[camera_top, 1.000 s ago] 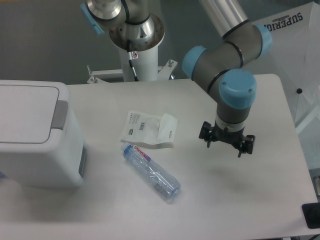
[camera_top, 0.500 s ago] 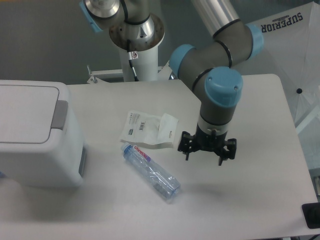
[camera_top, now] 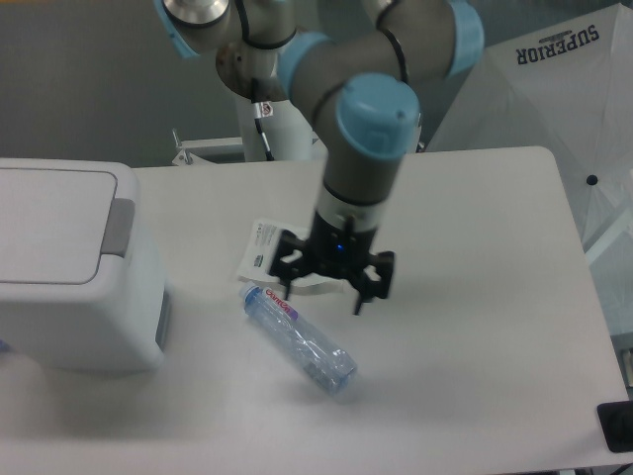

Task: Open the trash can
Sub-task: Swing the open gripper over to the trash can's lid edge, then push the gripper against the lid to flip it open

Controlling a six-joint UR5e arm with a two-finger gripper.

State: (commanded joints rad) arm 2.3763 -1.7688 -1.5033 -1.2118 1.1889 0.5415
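Item: gripper (camera_top: 327, 290). You have the jaws spread apart with nothing between them, hanging over the middle of the surface (camera_top: 475, 327). Their fingers point down, above the near edge of the paper packet and just beyond the capped end of the bottle; they touch neither.

Item: paper packet (camera_top: 263, 247). White, printed, lying flat, partly hidden behind the gripper.

Item: bottle (camera_top: 302, 340). Clear plastic, red label near its far left end, lying on its side, running diagonally from the packet towards the near right.

Item: arm (camera_top: 364, 129). Grey links with light blue joint caps, reaching down from the far side; its white pedestal (camera_top: 280, 129) stands at the far edge.

Item: trash can (camera_top: 69, 277). You find it at the left edge of the surface, well apart from the gripper, a large white box with rounded corners. Its flat lid (camera_top: 49, 223) lies shut, the grey tab (camera_top: 120, 226) on the lid's right side.

Item: surface. Pale, matte, rounded corners.

Item: room. Dark grey floor beyond; a white sheet (camera_top: 584, 109) printed SUPERIOR at the far right.
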